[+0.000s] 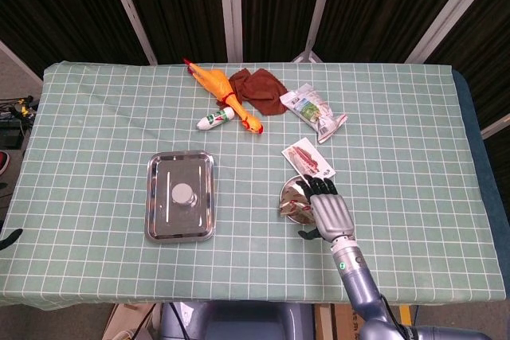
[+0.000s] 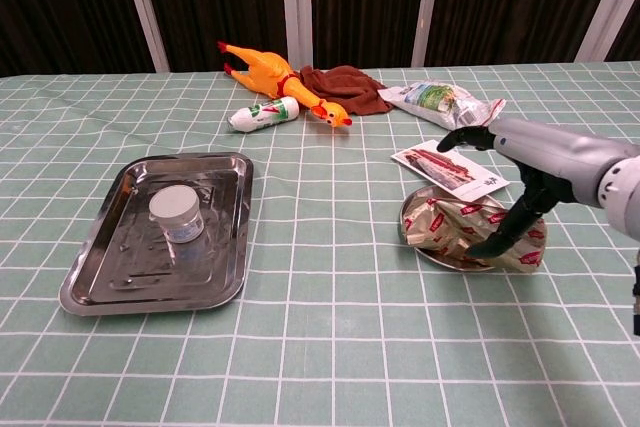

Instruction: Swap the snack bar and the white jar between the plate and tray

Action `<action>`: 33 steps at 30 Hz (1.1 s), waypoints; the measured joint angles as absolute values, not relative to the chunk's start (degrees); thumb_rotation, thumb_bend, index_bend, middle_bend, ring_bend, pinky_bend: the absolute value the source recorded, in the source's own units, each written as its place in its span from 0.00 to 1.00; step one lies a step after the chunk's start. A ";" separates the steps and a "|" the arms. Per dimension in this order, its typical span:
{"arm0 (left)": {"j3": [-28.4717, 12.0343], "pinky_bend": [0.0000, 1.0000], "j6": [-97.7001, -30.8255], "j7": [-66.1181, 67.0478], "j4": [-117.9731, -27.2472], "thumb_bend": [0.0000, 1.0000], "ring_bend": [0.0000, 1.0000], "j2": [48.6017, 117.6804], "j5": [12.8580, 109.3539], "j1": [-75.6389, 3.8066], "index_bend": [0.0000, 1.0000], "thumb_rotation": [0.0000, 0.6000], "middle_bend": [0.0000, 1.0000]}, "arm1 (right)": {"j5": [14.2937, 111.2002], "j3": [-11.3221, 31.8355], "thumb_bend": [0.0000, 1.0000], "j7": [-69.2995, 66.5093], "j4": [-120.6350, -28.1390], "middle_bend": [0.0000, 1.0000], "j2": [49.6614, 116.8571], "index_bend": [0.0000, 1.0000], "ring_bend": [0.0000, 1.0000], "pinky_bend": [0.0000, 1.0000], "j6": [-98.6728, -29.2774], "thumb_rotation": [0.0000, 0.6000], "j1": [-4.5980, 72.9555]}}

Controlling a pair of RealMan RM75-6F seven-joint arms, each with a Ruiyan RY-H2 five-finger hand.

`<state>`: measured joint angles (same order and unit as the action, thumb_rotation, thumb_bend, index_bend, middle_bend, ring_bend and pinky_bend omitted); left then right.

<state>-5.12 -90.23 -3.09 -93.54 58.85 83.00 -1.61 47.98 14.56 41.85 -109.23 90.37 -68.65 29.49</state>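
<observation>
On the small plate [image 2: 412, 237] near the tabletop's right front lay the snack bar [image 2: 470, 230], a crinkled foil wrapper, probably light, soft and slippery; best pinched across its middle. The right hand [image 1: 329, 209] hovered over it, fingers spread wide, holding nothing; contact unclear. The white jar [image 2: 176, 213] stood in the tray [image 2: 92, 272] at left front, likely rigid, best gripped around its sides. Left hand just seen at the left edge.
</observation>
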 measured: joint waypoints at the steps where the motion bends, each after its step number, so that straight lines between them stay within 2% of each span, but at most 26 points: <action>1: -5.19 0.08 -90.27 -3.11 -93.50 0.17 0.00 58.85 82.88 -1.59 0.24 1.00 0.00 | 47.67 14.58 0.13 41.78 -108.04 0.09 90.92 0.14 0.09 0.00 -68.77 1.00 29.87; 4: -5.40 0.08 -90.31 -2.99 -93.46 0.17 0.00 58.89 82.41 -1.52 0.24 1.00 0.00 | 47.27 14.36 0.13 40.83 -106.30 0.10 91.55 0.14 0.12 0.00 -68.91 1.00 30.45; 10: -5.41 0.08 -89.95 -2.50 -94.08 0.18 0.00 58.82 82.01 -1.48 0.24 1.00 0.00 | 47.03 13.40 0.13 39.71 -103.53 0.23 92.57 0.20 0.25 0.00 -69.22 1.00 31.28; 26: -5.72 0.09 -89.47 -1.99 -94.66 0.18 0.00 58.73 81.11 -1.49 0.24 1.00 0.00 | 46.30 12.44 0.14 38.06 -94.83 0.39 96.49 0.34 0.42 0.00 -69.92 1.00 33.02; 33: -5.62 0.09 -89.27 -2.01 -94.94 0.18 0.00 58.66 81.23 -1.50 0.24 1.00 0.00 | 46.42 12.31 0.26 36.96 -94.04 0.51 96.57 0.49 0.55 0.07 -69.98 1.00 33.05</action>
